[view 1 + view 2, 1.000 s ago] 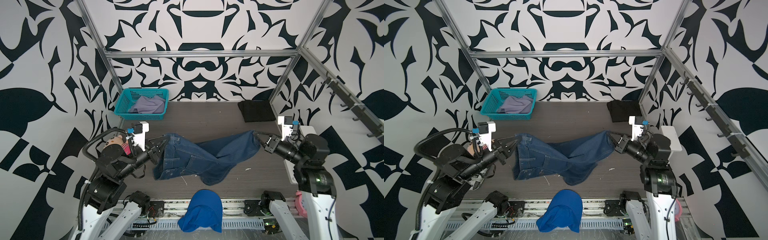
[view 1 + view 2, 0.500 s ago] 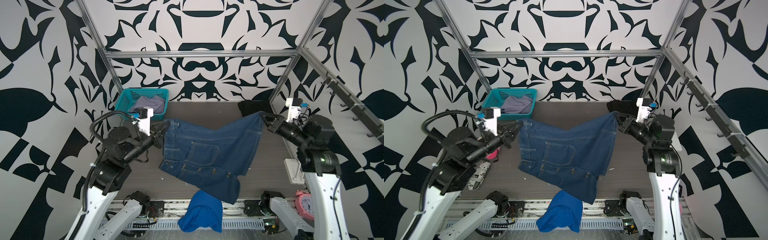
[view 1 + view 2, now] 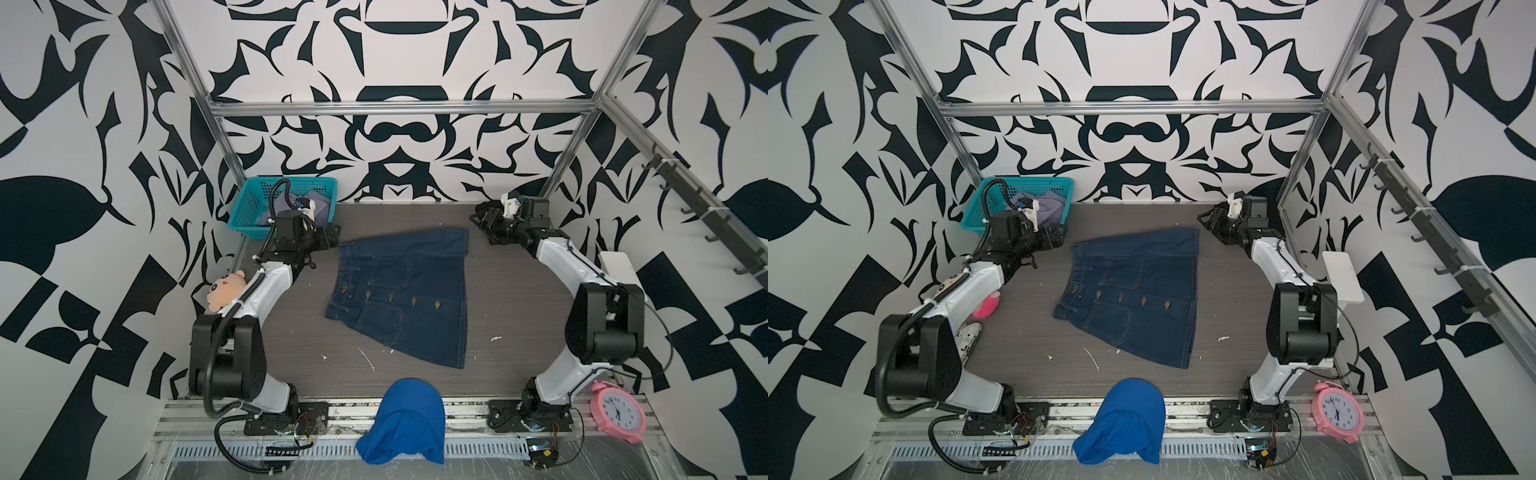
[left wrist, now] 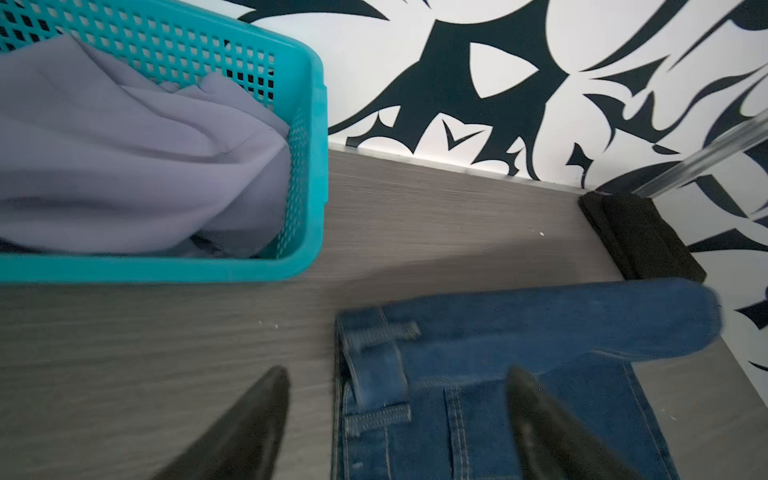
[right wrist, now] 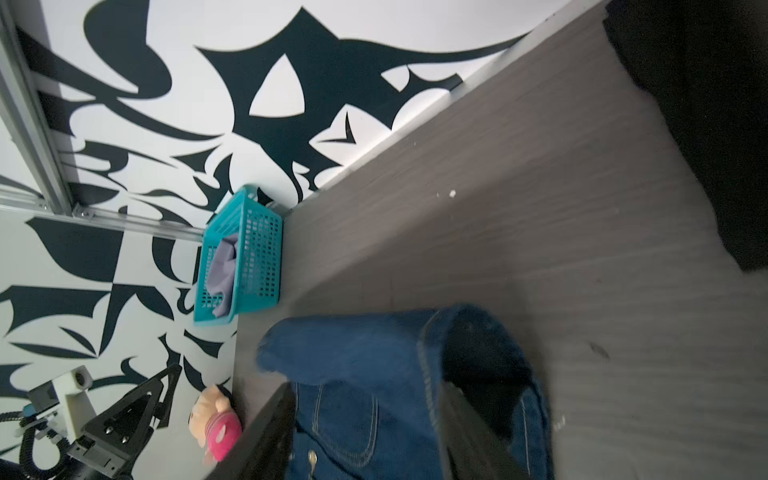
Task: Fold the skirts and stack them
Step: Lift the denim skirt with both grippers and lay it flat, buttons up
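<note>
Your left gripper and right gripper gape empty beside the denim skirt; likely heavy, floppy: pinch its seamed corners.

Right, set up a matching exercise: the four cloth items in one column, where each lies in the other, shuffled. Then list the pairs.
Column one:
1. denim skirt
2. lavender-grey skirt
3. black skirt
4. blue cap

Column two:
A. draped over the front rail
B. inside the teal basket
C. spread flat in the middle of the table
D. at the table's far corner, away from the basket

Pairs: 1-C; 2-B; 3-D; 4-A
</note>
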Tool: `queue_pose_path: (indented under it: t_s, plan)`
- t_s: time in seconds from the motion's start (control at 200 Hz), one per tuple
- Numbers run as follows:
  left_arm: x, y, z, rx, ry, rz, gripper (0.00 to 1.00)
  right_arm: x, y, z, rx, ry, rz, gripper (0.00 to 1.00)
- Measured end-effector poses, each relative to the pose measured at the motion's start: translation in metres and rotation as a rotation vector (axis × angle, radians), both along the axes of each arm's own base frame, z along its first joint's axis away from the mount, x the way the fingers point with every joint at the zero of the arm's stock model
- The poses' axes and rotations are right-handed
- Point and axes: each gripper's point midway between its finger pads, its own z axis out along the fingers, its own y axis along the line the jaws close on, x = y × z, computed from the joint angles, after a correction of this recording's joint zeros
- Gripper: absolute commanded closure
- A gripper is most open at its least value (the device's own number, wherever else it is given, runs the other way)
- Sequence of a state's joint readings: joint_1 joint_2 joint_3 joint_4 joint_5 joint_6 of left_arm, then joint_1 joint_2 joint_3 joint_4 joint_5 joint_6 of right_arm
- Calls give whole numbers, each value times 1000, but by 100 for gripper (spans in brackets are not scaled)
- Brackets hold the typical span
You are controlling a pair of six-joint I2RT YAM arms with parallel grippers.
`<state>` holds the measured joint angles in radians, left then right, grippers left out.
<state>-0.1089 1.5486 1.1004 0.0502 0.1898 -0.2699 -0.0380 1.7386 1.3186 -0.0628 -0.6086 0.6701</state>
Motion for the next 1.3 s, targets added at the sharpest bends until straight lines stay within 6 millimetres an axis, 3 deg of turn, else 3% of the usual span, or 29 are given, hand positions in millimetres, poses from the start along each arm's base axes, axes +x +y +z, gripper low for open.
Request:
queue_pose_path:
  t_s: [0.075, 0.175, 0.285, 0.42, 0.53, 0.775, 0.905, 0.935, 0.975, 1.07, 1.185, 1.23, 1.27, 1.3]
  plan:
    - [9, -3, 14, -12, -28, -12, 3, 7, -1, 3, 9, -13, -8, 38]
    - [-5, -8, 39, -38, -81, -37, 5, -5, -2, 23, 10, -52, -14, 39]
    - [-48, -14, 54, -71, -114, -58, 7, -55, -1, 47, -4, -109, -26, 39]
    - [-99, -21, 44, -86, -51, -73, 8, -127, 15, 51, -55, -148, -5, 40]
    - [-124, -16, 11, -75, 84, -35, 10, -169, 32, 21, -120, -95, 47, 41]
    - [-181, 5, -94, -64, 452, 96, 13, -251, 45, -90, -254, 270, 146, 41]
    - [-202, 9, -126, -64, 556, 122, 14, -291, 49, -126, -296, 403, 197, 40]
    - [-205, 9, -132, -61, 572, 124, 22, -297, 50, -133, -301, 427, 209, 40]
    - [-206, 9, -137, -62, 592, 129, 31, -303, 51, -140, -308, 453, 222, 43]
    - [-204, 7, -146, -62, 612, 119, 34, -310, 52, -159, -320, 518, 239, 50]
    - [-196, 3, -150, -77, 605, 109, 60, -306, 56, -176, -320, 550, 246, 63]
    - [-193, 0, -150, -75, 594, 87, 70, -302, 59, -179, -311, 555, 245, 72]
    - [-189, -1, -150, -84, 586, 87, 71, -297, 62, -181, -303, 546, 249, 83]
    - [-187, -2, -150, -86, 576, 79, 79, -294, 64, -183, -297, 540, 249, 92]
